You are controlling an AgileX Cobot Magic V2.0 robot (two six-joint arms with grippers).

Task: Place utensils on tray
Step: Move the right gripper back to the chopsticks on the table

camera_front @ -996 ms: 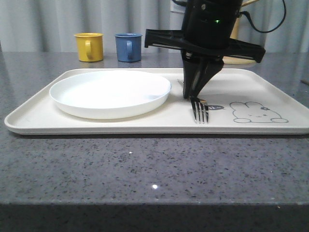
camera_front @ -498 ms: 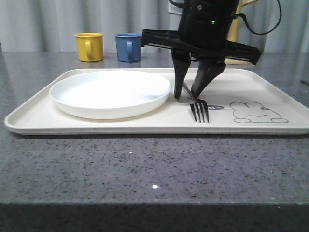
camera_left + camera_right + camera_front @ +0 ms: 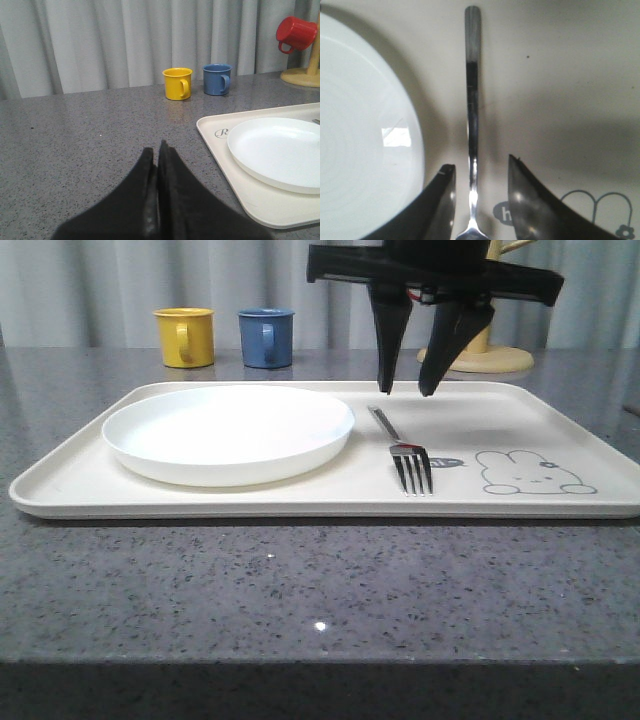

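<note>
The silver fork lies flat on the cream tray, tines toward the front, just right of the round white plate. My right gripper hangs open a short way above the fork's handle, touching nothing. In the right wrist view the fork handle runs between the two spread fingers of the right gripper, with the plate beside it. My left gripper is shut and empty over the bare counter, left of the tray and plate.
A yellow mug and a blue mug stand behind the tray. A red mug hangs on a wooden mug stand at the back right. The grey speckled counter spreads in front of the tray.
My right gripper opened, let go of the fork and rose above it. The fork now lies free on the tray.
</note>
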